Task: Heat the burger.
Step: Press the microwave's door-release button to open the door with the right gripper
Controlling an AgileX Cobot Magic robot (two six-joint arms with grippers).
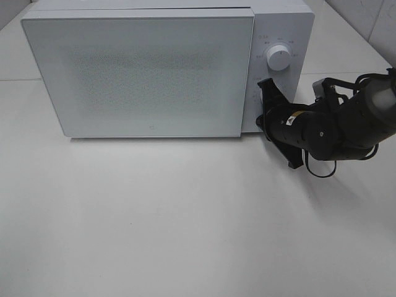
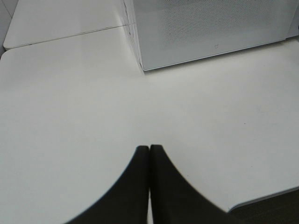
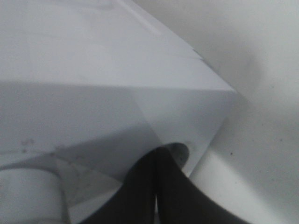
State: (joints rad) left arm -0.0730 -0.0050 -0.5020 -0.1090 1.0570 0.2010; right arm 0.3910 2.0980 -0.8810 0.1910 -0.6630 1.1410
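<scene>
No sign in any view of the round burger with its golden-brown bun. Judged to sit behind the shut frosted door of the white box-shaped microwave oven [image 1: 142, 74], just beside the right tool, though impossible to confirm through that door.

Looks like the door-opening step. Right tool [image 3: 155, 150] fully closed, holding nothing, tips at the oven's white control panel [image 1: 281, 93], right beside a small round feature [image 3: 181, 150] low on the panel, perhaps a button. Cannot tell whether touching or just short. White round plastic dial [image 1: 279, 58] above the tips, near but apart.

Next move likely calls for a short, straight press on that feature. Needs care not to slide off sideways.

Oven's outer front corner close beside the tips on one side, door edge close on the other. Plenty of bare white surface [image 1: 185, 235] below and behind the right tool for backing away.

Left tool [image 2: 149, 148] closed and empty over bare surface, oven's front corner well ahead of it, surface's edge near behind it.
</scene>
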